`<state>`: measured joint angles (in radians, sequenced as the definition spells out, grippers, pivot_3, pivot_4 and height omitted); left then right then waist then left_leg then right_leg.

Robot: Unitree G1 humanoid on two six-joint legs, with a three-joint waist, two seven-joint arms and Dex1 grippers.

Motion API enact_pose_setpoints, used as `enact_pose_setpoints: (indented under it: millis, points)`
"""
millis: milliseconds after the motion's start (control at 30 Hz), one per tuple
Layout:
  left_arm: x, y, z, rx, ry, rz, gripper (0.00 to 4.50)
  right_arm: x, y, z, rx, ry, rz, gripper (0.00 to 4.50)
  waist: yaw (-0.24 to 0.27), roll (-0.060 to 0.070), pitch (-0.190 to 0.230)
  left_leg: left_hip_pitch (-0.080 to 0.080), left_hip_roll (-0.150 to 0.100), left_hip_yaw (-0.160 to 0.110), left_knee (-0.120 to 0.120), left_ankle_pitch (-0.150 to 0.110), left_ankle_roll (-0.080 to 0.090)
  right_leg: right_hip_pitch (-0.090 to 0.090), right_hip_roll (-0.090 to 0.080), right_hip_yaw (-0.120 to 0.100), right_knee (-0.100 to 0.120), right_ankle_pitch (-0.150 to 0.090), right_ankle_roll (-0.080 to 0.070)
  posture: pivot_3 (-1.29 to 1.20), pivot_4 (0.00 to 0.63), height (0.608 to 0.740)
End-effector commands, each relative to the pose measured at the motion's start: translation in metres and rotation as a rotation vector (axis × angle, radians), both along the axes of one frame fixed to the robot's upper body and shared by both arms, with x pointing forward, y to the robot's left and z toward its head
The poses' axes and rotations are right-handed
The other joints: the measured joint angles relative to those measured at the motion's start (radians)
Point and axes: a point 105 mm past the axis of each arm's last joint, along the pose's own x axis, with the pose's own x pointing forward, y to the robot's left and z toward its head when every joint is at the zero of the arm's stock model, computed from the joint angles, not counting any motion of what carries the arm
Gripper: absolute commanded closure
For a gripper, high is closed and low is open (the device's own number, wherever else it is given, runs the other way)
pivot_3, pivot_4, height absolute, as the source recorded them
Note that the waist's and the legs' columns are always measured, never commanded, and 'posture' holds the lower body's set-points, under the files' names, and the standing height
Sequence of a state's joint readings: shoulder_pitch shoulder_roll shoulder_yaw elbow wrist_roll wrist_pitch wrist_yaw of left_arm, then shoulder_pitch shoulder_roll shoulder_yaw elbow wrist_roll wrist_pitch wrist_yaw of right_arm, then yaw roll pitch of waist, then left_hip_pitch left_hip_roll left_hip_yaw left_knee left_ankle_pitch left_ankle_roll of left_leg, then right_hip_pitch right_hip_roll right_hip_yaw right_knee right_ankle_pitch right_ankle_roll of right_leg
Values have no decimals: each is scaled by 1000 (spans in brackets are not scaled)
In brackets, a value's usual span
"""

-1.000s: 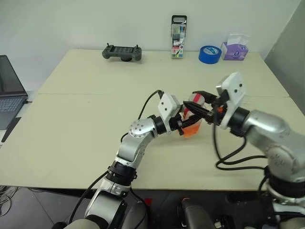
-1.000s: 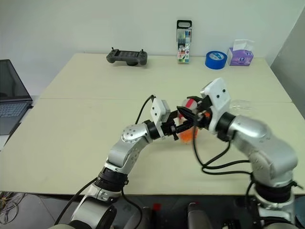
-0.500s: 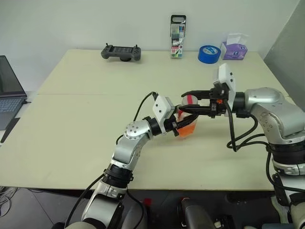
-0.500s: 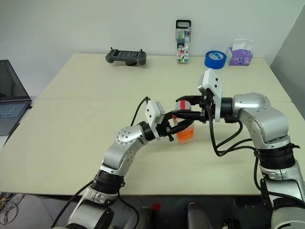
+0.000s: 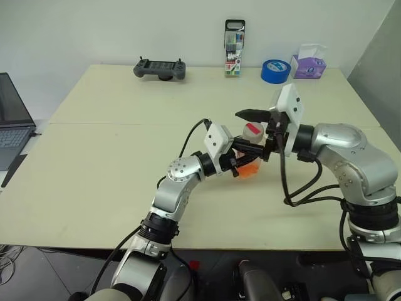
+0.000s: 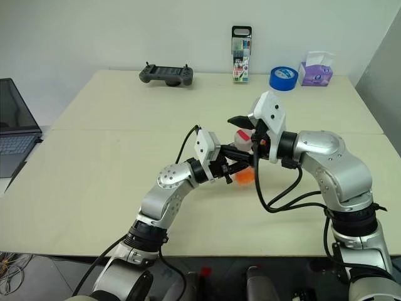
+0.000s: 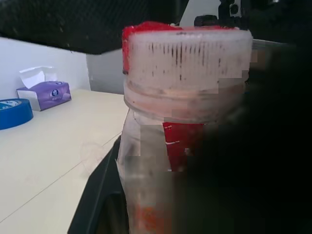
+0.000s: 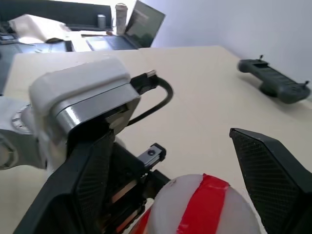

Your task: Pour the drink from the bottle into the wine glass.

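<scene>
Orange-red drink (image 5: 250, 169) is sitting low in the bottle (image 5: 249, 150), which I am holding clear of the table (image 5: 113, 157), in front of me and between my two arms. My left gripper (image 5: 241, 157) is clamped on the bottle, fingers drawn tight round its body from the side. The bottle's long axis is running close to upright, cap (image 5: 253, 130) uppermost and leaning slightly toward my right arm.

My right gripper (image 5: 252, 130) is coming in from the right, pointing roughly level and leftward at the top of the bottle. Its fingers are standing wide apart, one finger (image 5: 251, 115) above and beyond the cap, the other lower and nearer me. In the right wrist view the cap (image 8: 202, 204), whitish with a red stripe, is lying just ahead in the gap between the two fingers, and I cannot see either pad touching it.

So the cap is lying straight along the right gripper's pointing line, between the open fingers. The right arm is the free one and the nearer to the cap; the left is occupied with the body. The cap is still on, so I judge nothing can be poured yet.

I cannot make out the wine glass with any confidence.
</scene>
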<state>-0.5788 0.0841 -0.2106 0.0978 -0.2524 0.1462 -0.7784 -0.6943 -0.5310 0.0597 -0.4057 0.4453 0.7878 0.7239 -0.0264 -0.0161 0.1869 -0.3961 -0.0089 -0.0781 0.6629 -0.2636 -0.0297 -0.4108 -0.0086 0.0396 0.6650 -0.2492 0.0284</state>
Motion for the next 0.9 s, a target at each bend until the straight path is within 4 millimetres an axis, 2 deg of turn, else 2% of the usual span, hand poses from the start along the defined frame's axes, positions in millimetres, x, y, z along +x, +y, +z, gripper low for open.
enact_pose_setpoints:
  millis: [33, 233, 500, 733, 900]
  points:
    - [-4, -10, 13, -17, -45, -43, 2722, -5, -1, 14, 33, -80, -74, 489, 0, 0, 0, 0, 0, 0, 0, 0, 0, 0, 0, 0, 0, 0, 0, 0, 150, 740]
    - [-3, -11, 12, -14, -40, -53, 2722, 1, -5, 16, 73, -88, -235, 489, -1, 0, 0, 0, 0, 0, 0, 0, 0, 0, 0, 0, 0, 0, 0, 0, 150, 740]
    - [-5, -13, 11, -16, -34, -65, 2722, 5, -13, 0, 58, -19, -317, 489, -1, 0, 0, 0, 0, 1, 0, 0, 0, 0, 0, 1, 0, 0, 0, 0, 150, 740]
    - [-4, -12, 10, -14, -33, -62, 2722, 10, -38, 0, 71, -14, -431, 489, -2, 0, 0, 0, 0, 1, 0, 0, 0, 0, 1, 0, 0, 0, 0, 0, 150, 740]
    - [-4, -11, 10, -13, -34, -58, 2722, 7, -47, 2, 99, -3, -452, 489, -2, 0, 0, 0, 0, 1, 0, 0, 0, 0, 1, 1, 0, 0, 0, 0, 150, 740]
